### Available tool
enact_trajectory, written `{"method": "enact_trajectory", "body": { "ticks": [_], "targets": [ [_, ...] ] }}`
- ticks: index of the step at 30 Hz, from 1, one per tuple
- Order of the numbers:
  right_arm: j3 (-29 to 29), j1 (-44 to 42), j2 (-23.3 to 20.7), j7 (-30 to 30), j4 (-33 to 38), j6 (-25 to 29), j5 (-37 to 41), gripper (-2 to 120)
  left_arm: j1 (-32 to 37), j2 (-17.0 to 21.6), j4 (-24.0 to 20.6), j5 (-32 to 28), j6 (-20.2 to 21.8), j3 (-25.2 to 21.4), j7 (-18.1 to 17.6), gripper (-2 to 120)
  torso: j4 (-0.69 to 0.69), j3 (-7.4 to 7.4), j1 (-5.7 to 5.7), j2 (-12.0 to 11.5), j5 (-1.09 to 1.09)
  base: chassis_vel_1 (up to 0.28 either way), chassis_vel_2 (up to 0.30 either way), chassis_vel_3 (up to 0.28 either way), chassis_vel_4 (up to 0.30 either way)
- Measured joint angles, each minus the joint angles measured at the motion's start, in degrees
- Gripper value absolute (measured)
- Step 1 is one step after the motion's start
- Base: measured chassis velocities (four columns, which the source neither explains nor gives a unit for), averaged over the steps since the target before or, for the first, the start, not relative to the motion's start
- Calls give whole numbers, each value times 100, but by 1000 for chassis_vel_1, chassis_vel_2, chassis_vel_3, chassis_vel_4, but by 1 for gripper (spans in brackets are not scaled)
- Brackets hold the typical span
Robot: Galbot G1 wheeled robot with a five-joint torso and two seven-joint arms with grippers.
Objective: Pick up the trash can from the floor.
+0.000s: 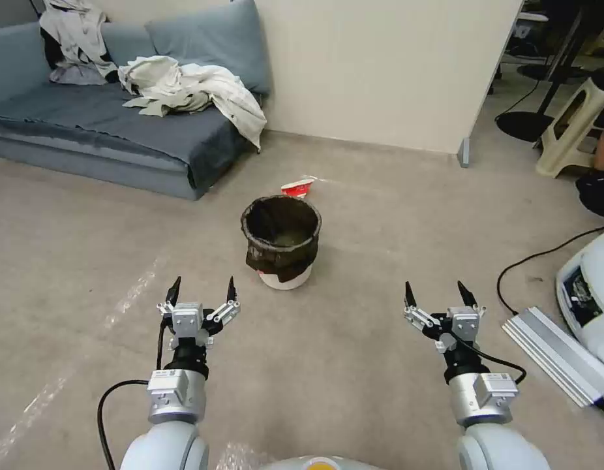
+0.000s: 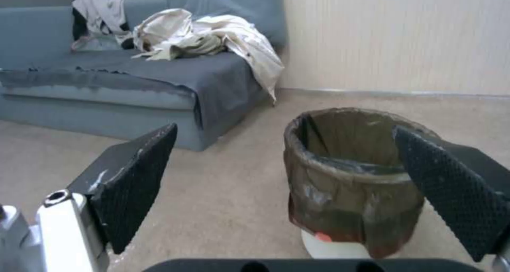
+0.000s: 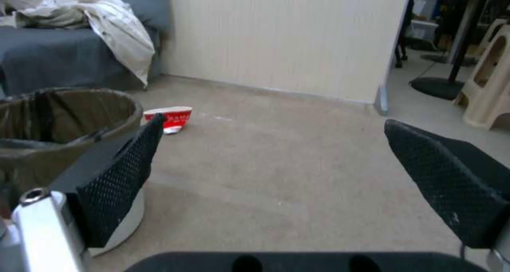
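The trash can (image 1: 281, 240) is a small round white bucket lined with a dark bag folded over its rim. It stands upright on the beige floor (image 1: 354, 215) ahead of me. My left gripper (image 1: 202, 289) hovers open a little short of the can and to its left. My right gripper (image 1: 438, 294) is open too, farther off to the can's right. From the left wrist the trash can (image 2: 355, 180) sits close, partly behind one finger (image 2: 452, 188). From the right wrist the trash can (image 3: 58, 128) lies off to the side, past one finger (image 3: 125, 172).
A red and white paper cup (image 1: 298, 187) lies on the floor just behind the can. A grey sofa (image 1: 113, 124) with crumpled clothes stands at the back left, a cream wall panel (image 1: 387, 72) behind. A beige stool (image 1: 576, 127), cables and a white device (image 1: 589, 307) crowd the right.
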Motion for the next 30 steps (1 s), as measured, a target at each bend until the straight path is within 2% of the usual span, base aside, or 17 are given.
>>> {"method": "enact_trajectory", "body": {
  "ticks": [24, 30],
  "targets": [
    [2, -16, -7, -6, -55, 87, -52, 100, -257, 43, 28, -58, 373, -20, 3, 100, 1, 0, -1, 0, 0, -131, 125, 132, -127],
    [-39, 13, -11, 62, -89, 153, -45, 100, -551, 167, 143, -251, 756, -40, -5, 100, 0, 1, 0, 0, 0, -134, 127, 134, -140]
  ]
}}
